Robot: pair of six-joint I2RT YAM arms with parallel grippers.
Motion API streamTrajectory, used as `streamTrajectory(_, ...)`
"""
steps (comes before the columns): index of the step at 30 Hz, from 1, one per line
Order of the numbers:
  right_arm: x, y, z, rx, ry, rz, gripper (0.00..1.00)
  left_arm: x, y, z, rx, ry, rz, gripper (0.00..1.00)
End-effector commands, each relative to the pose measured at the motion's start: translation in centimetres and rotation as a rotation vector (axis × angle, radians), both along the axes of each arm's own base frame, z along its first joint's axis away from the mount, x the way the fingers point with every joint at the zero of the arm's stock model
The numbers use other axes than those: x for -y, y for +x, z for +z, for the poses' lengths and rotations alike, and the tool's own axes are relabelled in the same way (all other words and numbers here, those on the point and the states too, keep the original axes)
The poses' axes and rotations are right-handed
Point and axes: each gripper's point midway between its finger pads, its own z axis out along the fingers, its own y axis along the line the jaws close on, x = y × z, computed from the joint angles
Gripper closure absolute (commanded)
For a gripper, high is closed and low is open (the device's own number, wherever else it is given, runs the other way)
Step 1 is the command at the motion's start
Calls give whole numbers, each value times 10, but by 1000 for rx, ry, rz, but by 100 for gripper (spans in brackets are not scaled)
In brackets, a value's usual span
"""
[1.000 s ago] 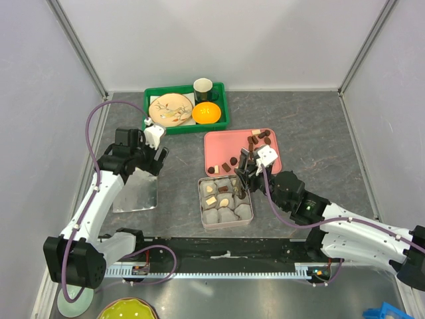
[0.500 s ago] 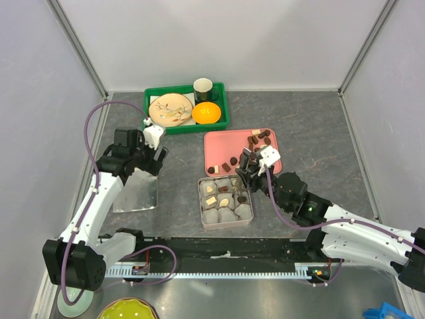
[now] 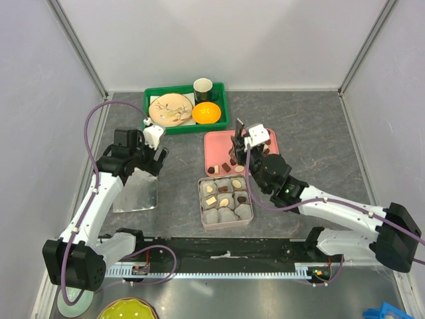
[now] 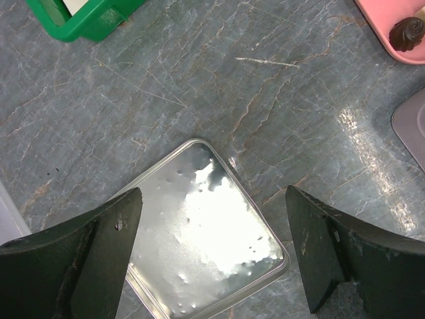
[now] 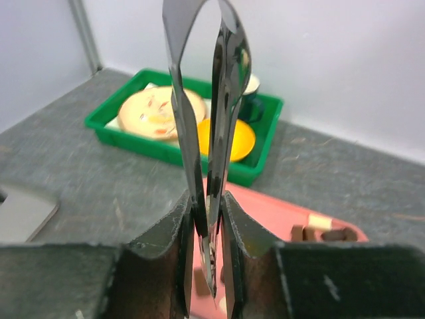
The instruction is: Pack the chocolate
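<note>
Dark and beige chocolate pieces (image 3: 229,164) lie on the pink tray (image 3: 219,147), with more near its far end (image 5: 324,232). Further pieces sit in grey paper cups in the open tin (image 3: 226,199). My right gripper (image 3: 240,147) (image 5: 207,207) hovers over the pink tray, shut on metal tongs (image 5: 212,80) whose arms are squeezed together; the tips point down and show no piece. My left gripper (image 3: 154,157) (image 4: 212,199) hangs wide open above the shiny tin lid (image 4: 206,232), holding nothing.
A green tray (image 3: 151,92) at the back holds a patterned plate (image 3: 169,108), an orange bowl (image 3: 206,113) and a dark cup (image 3: 202,87). The lid (image 3: 136,193) lies left of the tin. Grey walls close in both sides.
My right gripper has lifted away from the tin and swung back over the pink tray, squeezing the tongs tighter. The left arm has stayed put.
</note>
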Motion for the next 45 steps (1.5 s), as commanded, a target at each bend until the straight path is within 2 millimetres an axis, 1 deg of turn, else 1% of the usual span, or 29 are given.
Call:
streamTrajectory(1, 23, 41, 58, 128, 107, -150, 78, -2, 4, 12, 54, 11, -6, 3)
streamTrajectory(2, 25, 47, 58, 126, 116, -155, 78, -2, 5, 12, 55, 11, -4, 2)
streamTrajectory(3, 34, 63, 51, 118, 104, -191, 78, -2, 5, 11, 54, 11, -5, 1)
streamTrajectory(4, 38, 70, 53, 127, 113, -205, 78, -2, 4, 10, 52, 10, -5, 1)
streamTrajectory(5, 47, 82, 49, 126, 105, -235, 78, -1, 5, 10, 52, 9, -8, 1)
streamTrajectory(6, 46, 92, 37, 109, 81, -246, 78, -1, 5, 9, 49, 7, -8, 1)
streamTrajectory(7, 49, 100, 38, 113, 82, -258, 78, -1, 5, 9, 49, 8, -9, 1)
streamTrajectory(8, 57, 110, 34, 110, 78, -284, 78, 0, 6, 9, 50, 5, -8, 1)
streamTrajectory(9, 52, 119, 20, 87, 65, -273, 78, 0, 6, 8, 48, 6, -9, 1)
streamTrajectory(10, 52, 126, 20, 87, 76, -275, 78, 0, 7, 7, 46, 2, -12, 1)
streamTrajectory(11, 58, 135, 16, 81, 77, -294, 78, 1, 7, 7, 46, 0, -14, 1)
streamTrajectory(12, 54, 143, 6, 65, 76, -285, 78, 1, 8, 8, 47, -2, -13, 1)
streamTrajectory(14, 57, 154, 2, 61, 77, -297, 78, 1, 8, 8, 48, 1, -15, 1)
streamTrajectory(15, 55, 160, -6, 51, 70, -294, 78, 1, 8, 7, 45, 3, -15, 1)
streamTrajectory(16, 54, 163, -6, 53, 73, -290, 78, 1, 8, 6, 46, 5, -15, 1)
streamTrajectory(17, 57, 169, -8, 52, 70, -300, 78, 0, 8, 4, 42, 9, -14, 1)
streamTrajectory(18, 57, 173, -16, 40, 61, -303, 78, 0, 9, 4, 44, 12, -15, 1)
streamTrajectory(19, 56, 176, -14, 44, 64, -300, 78, -1, 9, 3, 43, 14, -15, 1)
streamTrajectory(20, 59, 181, -21, 35, 57, -310, 78, -1, 9, 2, 40, 17, -12, 1)
streamTrajectory(23, 60, 189, -26, 29, 50, -304, 75, -1, 10, 0, 35, 20, -12, 1)
streamTrajectory(25, 59, 191, -27, 28, 45, -300, 72, -2, 10, -1, 32, 21, -11, 1)
streamTrajectory(26, 58, 191, -28, 25, 40, -294, 70, -2, 11, 0, 35, 21, -11, 1)
streamTrajectory(27, 59, 192, -31, 22, 34, -297, 66, -2, 11, 0, 34, 22, -12, 1)
streamTrajectory(29, 59, 193, -33, 20, 31, -298, 63, -2, 12, 0, 33, 23, -9, 1)
streamTrajectory(30, 59, 193, -34, 18, 29, -298, 59, -2, 12, -1, 30, 22, -10, 1)
streamTrajectory(31, 60, 194, -35, 18, 25, -299, 57, -2, 12, 0, 35, 22, -10, 1)
streamTrajectory(35, 60, 194, -39, 9, 23, -298, 55, -2, 13, 0, 33, 26, -8, 1)
streamTrajectory(41, 61, 194, -48, -6, 16, -301, 55, -3, 13, 3, 45, 31, -10, 1)
streamTrajectory(45, 62, 194, -50, -13, 17, -303, 55, -4, 13, 4, 50, 34, -9, 1)
